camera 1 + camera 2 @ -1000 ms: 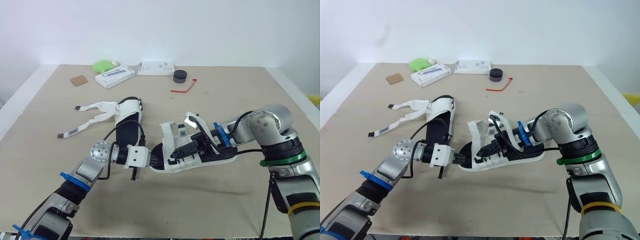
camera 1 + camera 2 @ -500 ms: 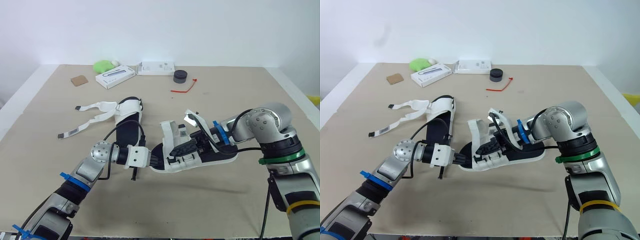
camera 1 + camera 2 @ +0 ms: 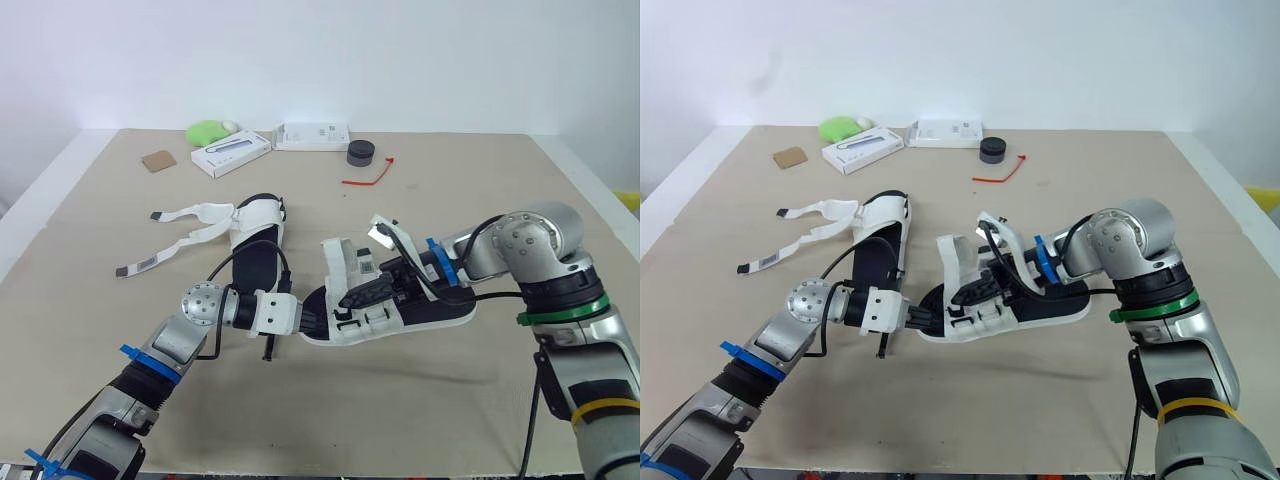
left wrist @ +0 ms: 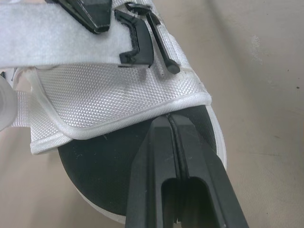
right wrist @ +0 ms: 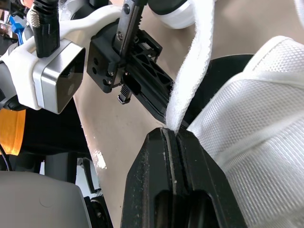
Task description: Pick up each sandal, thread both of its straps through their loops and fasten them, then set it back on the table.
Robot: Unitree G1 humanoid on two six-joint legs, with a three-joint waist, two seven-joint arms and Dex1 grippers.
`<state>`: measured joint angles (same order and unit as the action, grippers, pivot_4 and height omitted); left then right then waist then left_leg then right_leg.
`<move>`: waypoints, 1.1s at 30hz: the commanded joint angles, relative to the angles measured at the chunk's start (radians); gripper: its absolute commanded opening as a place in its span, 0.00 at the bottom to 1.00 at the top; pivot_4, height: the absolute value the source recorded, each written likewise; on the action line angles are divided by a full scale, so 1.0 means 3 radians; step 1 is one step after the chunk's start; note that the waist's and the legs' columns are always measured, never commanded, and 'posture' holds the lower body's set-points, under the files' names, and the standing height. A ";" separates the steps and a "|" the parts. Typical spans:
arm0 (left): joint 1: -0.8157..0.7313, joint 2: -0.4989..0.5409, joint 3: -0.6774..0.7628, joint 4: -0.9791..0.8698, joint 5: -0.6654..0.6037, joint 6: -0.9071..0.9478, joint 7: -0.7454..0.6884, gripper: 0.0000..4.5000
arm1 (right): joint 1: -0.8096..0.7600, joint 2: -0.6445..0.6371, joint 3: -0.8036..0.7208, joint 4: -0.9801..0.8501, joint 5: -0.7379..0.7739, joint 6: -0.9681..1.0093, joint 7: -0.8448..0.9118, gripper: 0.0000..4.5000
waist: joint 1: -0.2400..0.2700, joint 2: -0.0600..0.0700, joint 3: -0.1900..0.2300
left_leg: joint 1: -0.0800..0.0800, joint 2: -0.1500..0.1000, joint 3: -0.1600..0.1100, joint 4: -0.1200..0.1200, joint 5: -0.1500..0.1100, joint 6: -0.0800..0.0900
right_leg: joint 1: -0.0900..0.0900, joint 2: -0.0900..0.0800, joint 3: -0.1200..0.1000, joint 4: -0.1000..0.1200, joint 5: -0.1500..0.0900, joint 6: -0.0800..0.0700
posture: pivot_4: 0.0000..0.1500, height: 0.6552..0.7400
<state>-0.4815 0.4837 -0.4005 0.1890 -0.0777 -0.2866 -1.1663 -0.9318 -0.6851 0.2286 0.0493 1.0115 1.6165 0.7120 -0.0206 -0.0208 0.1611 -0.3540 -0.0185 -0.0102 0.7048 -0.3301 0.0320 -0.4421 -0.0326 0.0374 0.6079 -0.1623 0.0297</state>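
Observation:
A white sandal with a black footbed lies on the table in front of me. My left gripper is shut at its near end, its fingertips against the footbed at the edge of the white mesh upper. My right gripper reaches in from the right and is shut on a white strap of this sandal, over the upper. Another strap end sticks up behind it. A second sandal lies further back on the left, with its two straps splayed out on the table.
Along the table's far side are a green object, two white boxes, a black round lid, a red tie and a brown card. Bare tan tabletop lies in front.
My right gripper has slid a little to the left over the sandal's upper, taking the strap with it. The left gripper and the second sandal have stayed put.

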 commanded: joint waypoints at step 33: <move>0.0092 0.0042 -0.0158 0.0217 0.0232 0.0102 -0.0027 0.00 | 0.0192 -0.0175 0.0041 -0.0087 0.0513 -0.0007 -0.0467 0.01 | 0.0000 0.0000 -0.0001 | 0.0000 -0.0003 -0.0003 0.0000 0.0000 0.0000 | 0.0002 -0.0004 -0.0002 0.0000 -0.0002 0.0003 | 1.00 1.00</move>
<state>-0.4829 0.4835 -0.4057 0.1884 -0.0777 -0.2865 -1.1642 -0.8744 -0.7346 0.2348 0.0229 1.1936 1.6031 0.5833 -0.0206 -0.0207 0.1608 -0.3542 -0.0195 -0.0109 0.7048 -0.3301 0.0320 -0.4416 -0.0340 0.0368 0.6078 -0.1629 0.0305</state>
